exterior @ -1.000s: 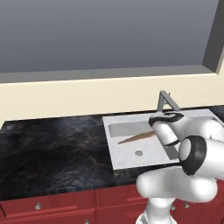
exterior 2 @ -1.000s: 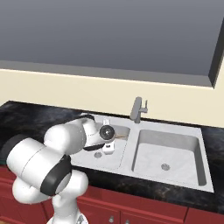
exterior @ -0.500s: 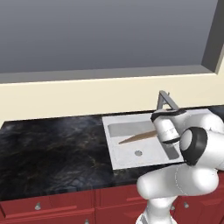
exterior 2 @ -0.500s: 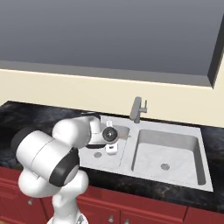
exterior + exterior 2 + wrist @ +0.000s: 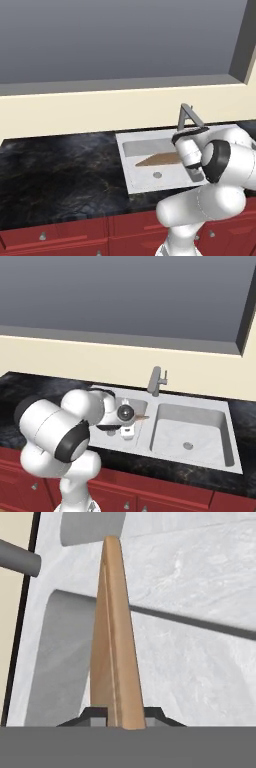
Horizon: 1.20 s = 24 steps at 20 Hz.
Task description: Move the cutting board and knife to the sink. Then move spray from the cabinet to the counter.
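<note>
Wooden cutting board [image 5: 116,652] between tool [image 5: 121,714] tips

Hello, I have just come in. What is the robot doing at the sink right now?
The arm reaches down into the left basin of the sink with the cutting board standing between the tips of its gripper. The board lies tilted inside that basin, beside the faucet. The tips grip the board. The counter lies to the left.
</note>
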Motion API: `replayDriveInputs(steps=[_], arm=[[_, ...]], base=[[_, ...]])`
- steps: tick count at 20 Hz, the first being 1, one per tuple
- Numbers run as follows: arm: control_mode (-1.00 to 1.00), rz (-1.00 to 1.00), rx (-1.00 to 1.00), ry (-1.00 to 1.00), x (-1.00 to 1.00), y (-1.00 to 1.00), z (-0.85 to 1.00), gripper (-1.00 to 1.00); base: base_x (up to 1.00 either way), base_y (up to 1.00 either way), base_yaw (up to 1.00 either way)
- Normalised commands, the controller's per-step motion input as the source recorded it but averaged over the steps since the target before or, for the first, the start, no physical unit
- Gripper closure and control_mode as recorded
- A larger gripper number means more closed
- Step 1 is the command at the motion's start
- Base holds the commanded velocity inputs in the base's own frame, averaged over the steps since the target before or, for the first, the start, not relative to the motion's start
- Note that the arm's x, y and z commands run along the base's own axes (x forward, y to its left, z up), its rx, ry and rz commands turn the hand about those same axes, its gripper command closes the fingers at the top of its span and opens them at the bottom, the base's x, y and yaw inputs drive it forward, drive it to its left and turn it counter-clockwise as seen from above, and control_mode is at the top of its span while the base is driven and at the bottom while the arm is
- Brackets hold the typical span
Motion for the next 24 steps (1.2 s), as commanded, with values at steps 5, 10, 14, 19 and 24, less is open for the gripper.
replayDriveInputs(steps=[5, 10, 14, 19, 24], arm=[[-1.00, 0.00, 0.00, 0.18, -0.09, 0.53, -0.44, 1.00], [-1.00, 0.00, 0.00, 0.18, 0.00, 0.50, -0.07, -1.00], [-1.00, 0.00, 0.00, 0.08, -0.19, -0.02, 0.38, -1.00], [-1.00, 0.00, 0.00, 0.04, -0.33, -0.15, 0.56, -1.00], [-1.00, 0.00, 0.00, 0.10, -0.44, 0.00, 0.28, -1.00]], base=[[0.00, 0.00, 0.00], [0.00, 0.00, 0.00], [0.00, 0.00, 0.00], [0.00, 0.00, 0.00], [0.00, 0.00, 0.00]])
